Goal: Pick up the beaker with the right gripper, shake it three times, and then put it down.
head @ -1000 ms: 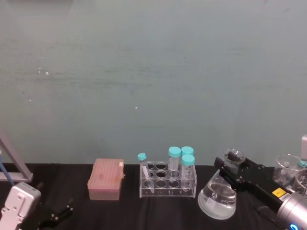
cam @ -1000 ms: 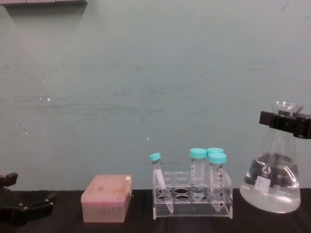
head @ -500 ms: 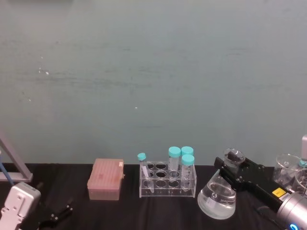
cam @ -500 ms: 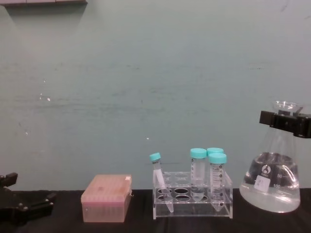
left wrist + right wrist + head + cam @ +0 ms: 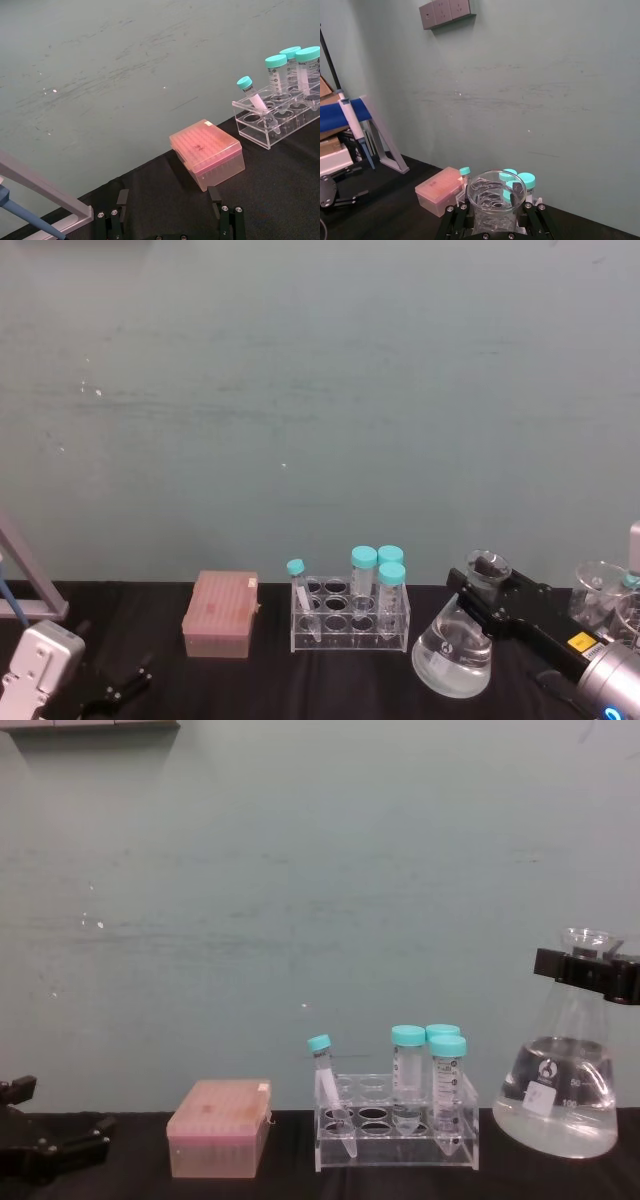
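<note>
head view: nearest, the black left gripper [image 5: 112,695] sits low on the left with fingers spread. on the right, the black blocky right gripper [image 5: 480,590] pinches the neck of the clear glass conical beaker [image 5: 452,658], part-filled with clear liquid, just right of the clear acrylic tube rack [image 5: 350,628]; a pink box [image 5: 220,615] stands farther left

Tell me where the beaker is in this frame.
In the head view the beaker is on the robot's right, just right of the tube rack, with its neck clamped by the right end effector.
</note>
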